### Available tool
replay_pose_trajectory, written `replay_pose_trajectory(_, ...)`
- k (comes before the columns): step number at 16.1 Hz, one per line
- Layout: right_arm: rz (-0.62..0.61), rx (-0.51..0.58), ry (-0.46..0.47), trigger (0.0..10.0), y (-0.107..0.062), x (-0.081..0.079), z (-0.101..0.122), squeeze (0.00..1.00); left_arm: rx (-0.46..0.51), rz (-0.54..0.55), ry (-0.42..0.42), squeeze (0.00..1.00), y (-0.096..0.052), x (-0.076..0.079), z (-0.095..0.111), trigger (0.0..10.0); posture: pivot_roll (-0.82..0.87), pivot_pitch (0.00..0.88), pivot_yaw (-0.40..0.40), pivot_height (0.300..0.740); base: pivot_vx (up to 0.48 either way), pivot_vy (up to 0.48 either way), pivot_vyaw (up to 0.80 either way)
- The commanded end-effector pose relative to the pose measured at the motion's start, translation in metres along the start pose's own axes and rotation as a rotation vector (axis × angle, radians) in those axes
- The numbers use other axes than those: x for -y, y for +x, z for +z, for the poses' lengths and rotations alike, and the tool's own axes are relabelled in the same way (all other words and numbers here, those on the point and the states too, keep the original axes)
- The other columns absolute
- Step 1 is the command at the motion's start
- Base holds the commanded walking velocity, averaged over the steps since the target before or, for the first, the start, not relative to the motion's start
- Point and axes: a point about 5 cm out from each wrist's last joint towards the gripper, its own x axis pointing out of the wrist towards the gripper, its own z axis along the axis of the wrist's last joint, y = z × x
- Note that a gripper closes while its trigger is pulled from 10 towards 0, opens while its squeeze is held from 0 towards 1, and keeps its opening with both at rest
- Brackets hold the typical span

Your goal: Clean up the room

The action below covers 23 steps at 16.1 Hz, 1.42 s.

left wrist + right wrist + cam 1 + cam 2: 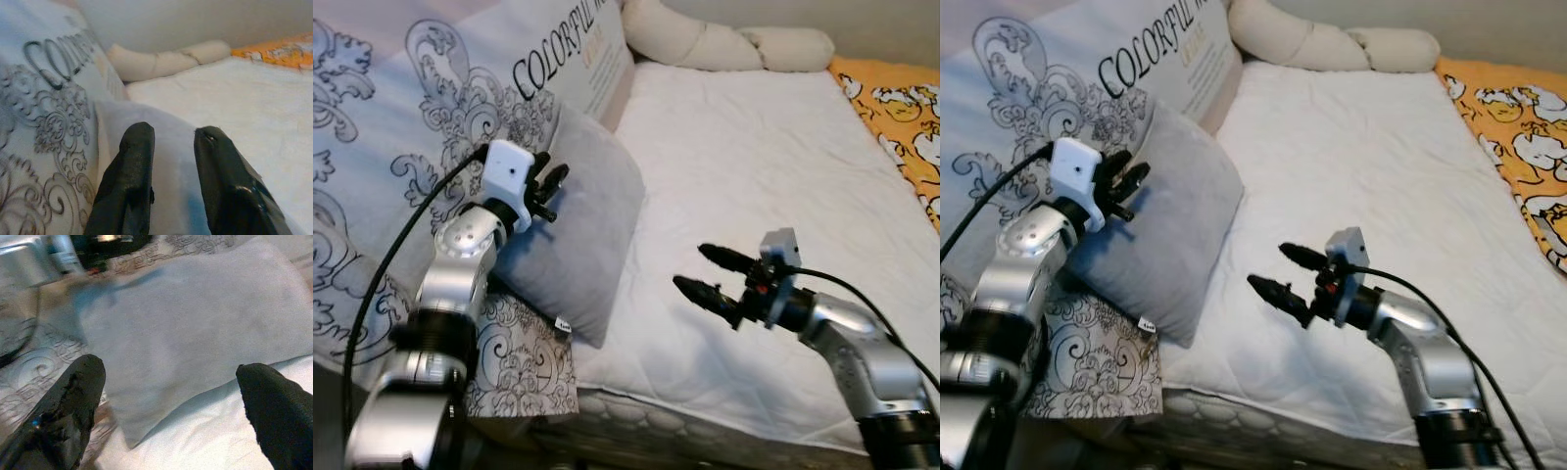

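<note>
Your left gripper hovered narrowly parted at the grey pillow — your right gripper gaped wide above the white bed.

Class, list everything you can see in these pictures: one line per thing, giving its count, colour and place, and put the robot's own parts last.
Grey pillow: one, plain grey, leaning against the patterned cushion on the bed's left side.
Patterned cushion: one, white with grey scrollwork and black lettering, behind the grey pillow.
Bolster: one, cream, along the far end of the bed.
Mattress cover: one, white quilted, across the bed.
Orange blanket: one, orange with white figures, at the bed's right edge.
Left gripper: one, black fingers, slightly apart, at the grey pillow's upper edge.
Right gripper: one, black fingers, open, over the mattress cover.
</note>
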Motion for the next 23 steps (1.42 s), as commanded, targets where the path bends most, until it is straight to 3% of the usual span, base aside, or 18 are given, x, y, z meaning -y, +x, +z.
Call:
replay_pose_trajectory(1,-0.155,0.044,0.006,10.0,0.003,0.014,0.007,1.00,-0.007,0.017,-0.038,1.00,-0.005,0.012,-0.004,10.0,-0.02,0.000,-0.015,0.740,0.000,0.000,0.00)
replay_pose_trajectory(3,-0.264,0.060,0.036,10.0,0.006,0.019,0.004,1.00,-0.039,0.042,-0.066,1.00,-0.013,0.020,-0.013,10.0,-0.02,0.000,-0.019,0.740,0.000,-0.206,0.00)
replay_pose_trajectory(4,-0.419,0.081,0.045,10.0,0.006,0.028,0.000,0.15,-0.055,0.066,-0.096,1.00,-0.020,0.025,-0.017,10.0,-0.03,0.000,-0.021,0.740,0.000,-0.439,0.00)
replay_pose_trajectory(5,-0.609,0.073,0.068,10.0,0.003,0.039,-0.011,0.00,-0.089,0.102,-0.100,0.96,-0.030,0.027,-0.024,10.0,-0.04,0.000,-0.021,0.740,0.000,-0.442,0.00)
replay_pose_trajectory(6,-0.609,0.073,0.068,10.0,0.003,0.039,-0.011,0.00,-0.089,0.102,-0.100,0.96,-0.030,0.027,-0.024,10.0,-0.04,0.000,-0.021,0.740,0.000,-0.435,0.00)
replay_pose_trajectory(7,-0.648,0.064,0.075,10.0,0.003,0.037,-0.018,0.00,-0.127,0.156,-0.120,0.97,-0.042,0.025,-0.032,10.0,-0.04,0.000,-0.014,0.740,0.000,-0.428,0.00)
replay_pose_trajectory(9,-0.668,0.082,0.050,10.0,0.006,0.036,-0.014,0.00,-0.151,0.190,-0.158,0.97,-0.052,0.026,-0.037,10.0,-0.03,0.000,-0.012,0.740,0.000,-0.424,0.00)
replay_pose_trajectory(11,-0.692,0.064,0.005,10.0,0.011,0.034,-0.014,0.00,-0.173,0.224,-0.168,0.98,-0.054,0.024,-0.038,10.0,-0.05,0.000,-0.008,0.740,0.000,-0.403,0.00)
replay_pose_trajectory(13,-0.712,0.060,0.019,10.0,0.017,0.031,-0.020,0.00,-0.222,0.253,-0.129,0.98,-0.061,0.020,-0.046,10.0,-0.06,0.000,-0.013,0.740,0.000,-0.401,0.00)
replay_pose_trajectory(17,-0.776,0.025,0.059,10.0,0.018,0.030,-0.032,0.00,-0.251,0.271,-0.162,1.00,-0.062,0.022,-0.049,10.0,-0.04,0.000,-0.021,0.740,0.000,-0.401,0.00)
replay_pose_trajectory(21,-0.791,0.005,0.039,10.0,0.022,0.031,-0.035,0.00,-0.221,0.282,-0.232,1.00,-0.055,0.024,-0.043,10.0,-0.04,0.000,-0.004,0.740,0.000,-0.408,0.00)
replay_pose_trajectory(23,-0.801,0.009,0.026,10.0,0.023,0.032,-0.033,0.00,-0.185,0.343,-0.231,1.00,-0.055,0.020,-0.041,10.0,-0.04,0.000,-0.001,0.740,0.000,-0.394,0.00)
